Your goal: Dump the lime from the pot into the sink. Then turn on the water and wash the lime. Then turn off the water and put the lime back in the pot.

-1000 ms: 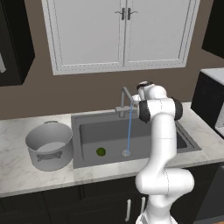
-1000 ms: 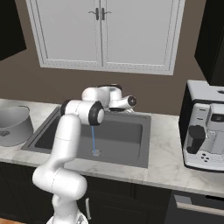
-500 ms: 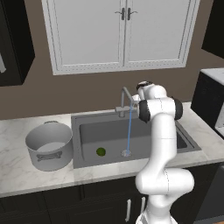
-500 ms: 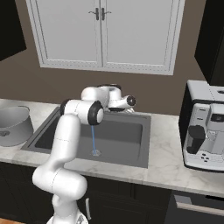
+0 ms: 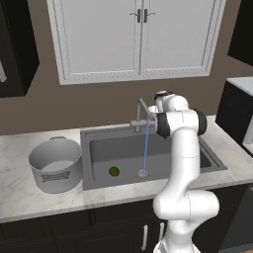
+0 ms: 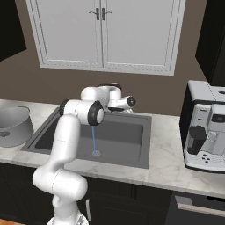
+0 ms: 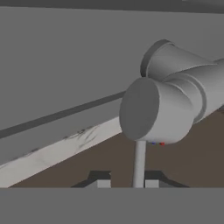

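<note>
Water's on: thin stream from faucet [image 5: 141,114] falls onto sink [image 5: 207,159] drain, w/ lime [image 5: 113,171] on basin floor just left of it, prob. barely rinsed. Gripper [image 7: 125,184] at faucet lever [image 7: 139,162], jaws open around its stem, ready to flip it off. Pot [image 5: 55,164] sits empty left of sink, awaiting lime.

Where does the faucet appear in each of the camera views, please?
Left base view: the faucet stands at the back rim of the sink, near centre, just left of the arm.
Right base view: hidden behind the arm; the water stream falls below its place.
Hand view: close up, right of centre.
Shared landmark: the white marble countertop.
</note>
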